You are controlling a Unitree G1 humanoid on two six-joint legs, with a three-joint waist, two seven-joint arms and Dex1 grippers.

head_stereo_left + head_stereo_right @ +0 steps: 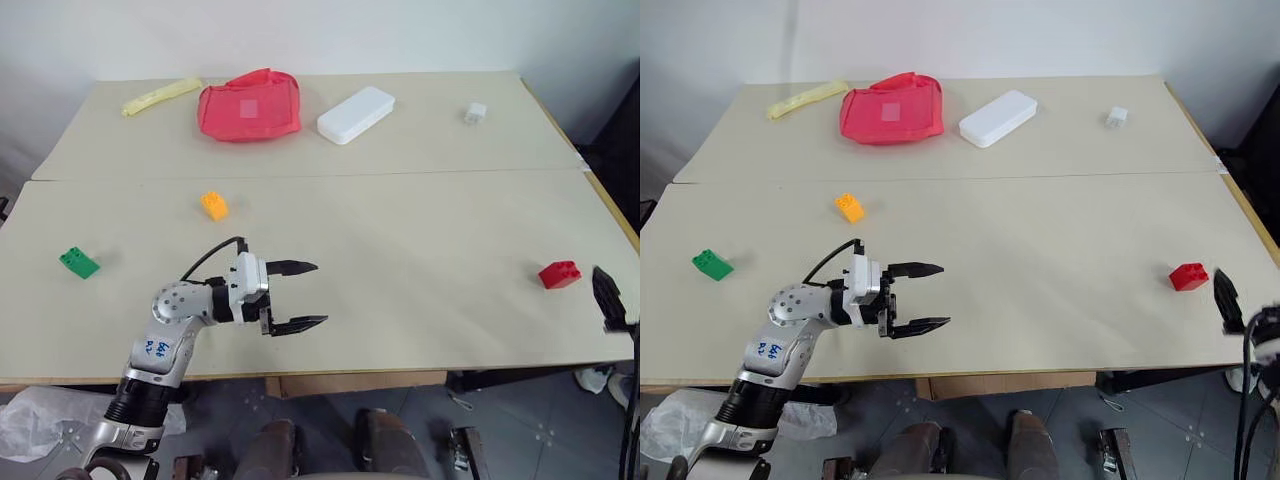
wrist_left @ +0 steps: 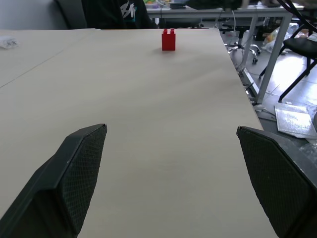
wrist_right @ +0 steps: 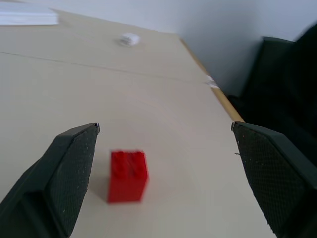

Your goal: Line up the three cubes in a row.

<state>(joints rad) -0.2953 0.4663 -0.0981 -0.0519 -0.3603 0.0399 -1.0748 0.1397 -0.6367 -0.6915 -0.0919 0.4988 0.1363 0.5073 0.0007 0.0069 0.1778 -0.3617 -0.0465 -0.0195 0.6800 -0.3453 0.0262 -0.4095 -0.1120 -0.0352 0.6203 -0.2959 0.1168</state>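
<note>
You had all three cubes scattered; your right pincer [image 3: 163,178] gaped empty just short of the red cube [image 3: 128,175]; next, close in; left pincer [image 1: 297,296] idled wide, empty.

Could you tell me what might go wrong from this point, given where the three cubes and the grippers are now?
The red cube sits near the table's right edge; a clumsy approach by the open right gripper could nudge it off. The green cube and orange-yellow cube lie far to the left, so the row needs long carries, with a chance of drops. The open left gripper points away from both, so it must turn back.
</note>
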